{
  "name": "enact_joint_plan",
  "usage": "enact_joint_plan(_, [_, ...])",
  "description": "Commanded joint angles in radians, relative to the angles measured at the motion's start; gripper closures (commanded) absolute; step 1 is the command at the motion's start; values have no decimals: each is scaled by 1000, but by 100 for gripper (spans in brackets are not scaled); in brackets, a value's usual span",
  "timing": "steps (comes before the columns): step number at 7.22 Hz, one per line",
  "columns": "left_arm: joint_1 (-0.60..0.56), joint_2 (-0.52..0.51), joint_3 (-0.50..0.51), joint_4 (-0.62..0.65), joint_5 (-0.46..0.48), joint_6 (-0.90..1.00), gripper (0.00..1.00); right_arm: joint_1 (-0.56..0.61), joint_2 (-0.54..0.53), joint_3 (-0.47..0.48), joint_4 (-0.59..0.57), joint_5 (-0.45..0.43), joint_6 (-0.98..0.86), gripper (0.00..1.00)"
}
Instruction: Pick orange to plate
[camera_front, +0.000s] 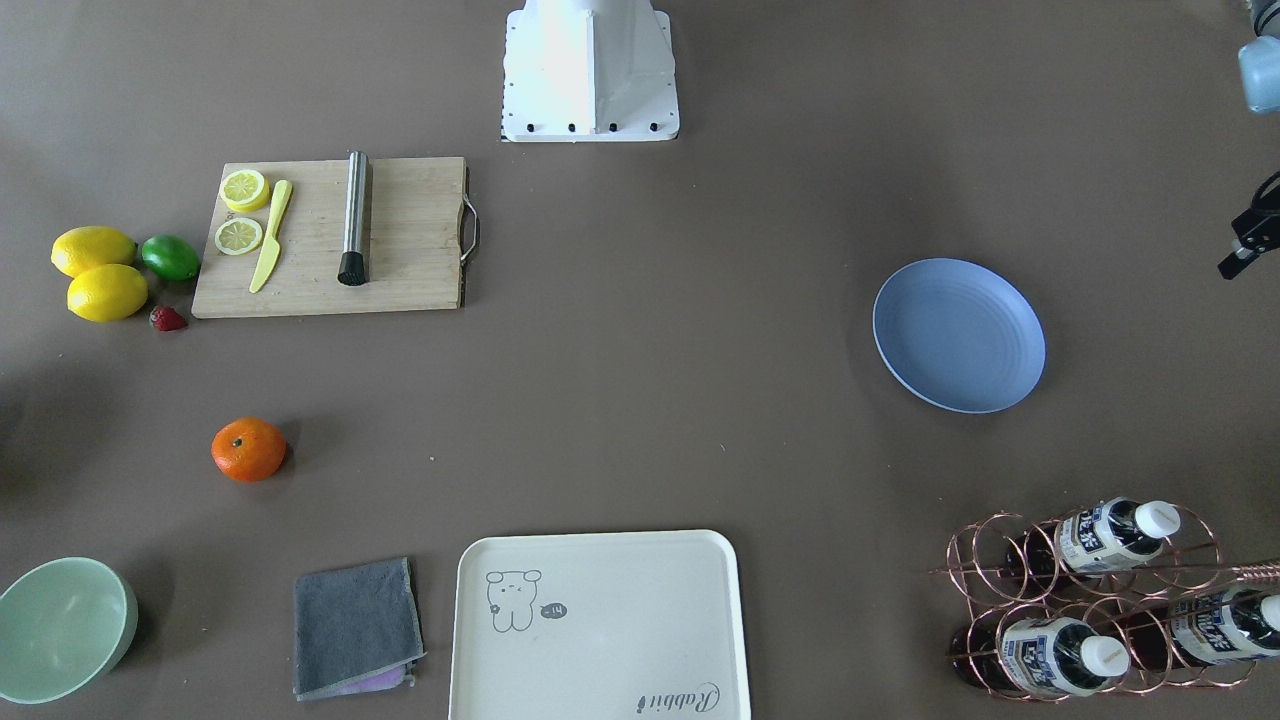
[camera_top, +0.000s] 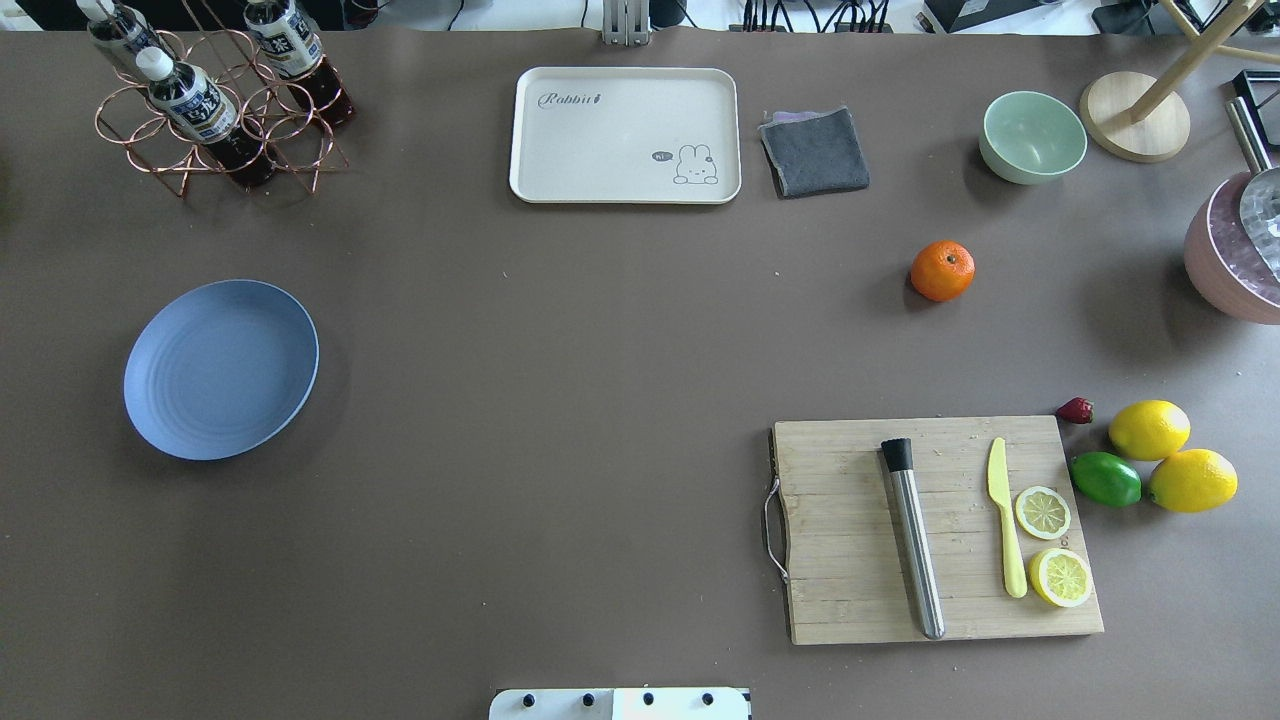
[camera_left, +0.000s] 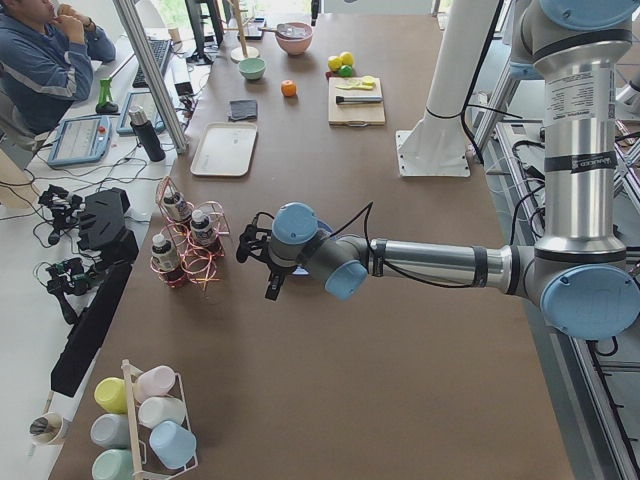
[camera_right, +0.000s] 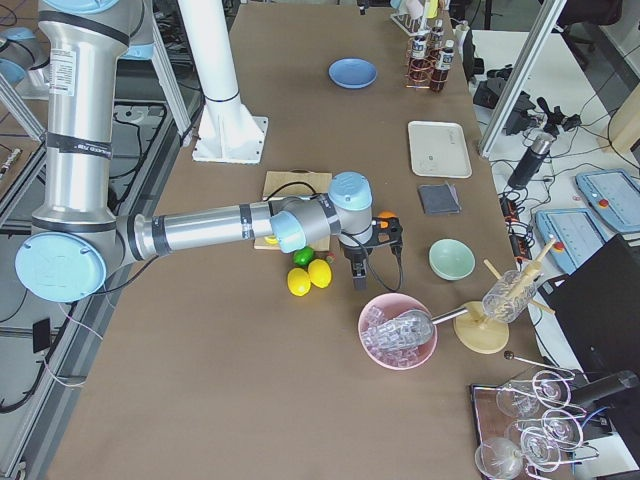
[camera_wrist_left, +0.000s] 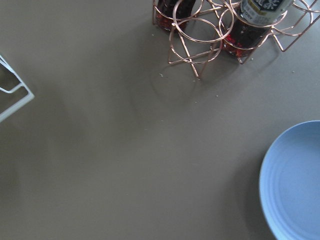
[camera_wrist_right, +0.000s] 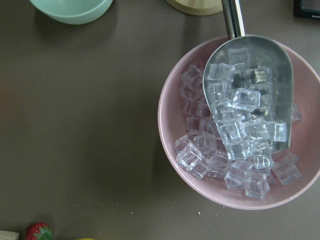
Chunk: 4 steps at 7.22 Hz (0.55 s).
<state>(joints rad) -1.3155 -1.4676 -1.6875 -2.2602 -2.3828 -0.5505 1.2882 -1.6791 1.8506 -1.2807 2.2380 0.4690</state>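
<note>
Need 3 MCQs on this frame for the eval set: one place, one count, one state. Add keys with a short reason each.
1. The orange lies: A on the plate; B on the bare table; C against the lime.
2. Whole lemons beside the lime: A one; B two; C four.
3. The plate is: A empty; B holding the orange; C holding the lime.

Keys:
1 B, brown table shows all around it in the overhead view.
2 B, two yellow fruits sit next to the lime.
3 A, only its blue surface shows.

My left arm and right arm are silver tubes with pale-blue joint caps and thin black wrist cables. My white pedestal has black bolts along its edge; the upper-arm label looks printed, though I can't read it.
</note>
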Motion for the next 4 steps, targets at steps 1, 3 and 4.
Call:
enact_joint_plan(1, [204, 24, 9, -186, 148, -359, 2, -116, 33, 7, 43, -54, 166, 0])
enact_joint_plan(3, [297, -12, 79, -257, 194, -459, 2, -130, 33, 7, 67, -55, 174, 0])
enact_joint_plan(4, [298, -35, 142, -293, 198, -459, 3, -132, 33, 7, 67, -64, 174, 0])
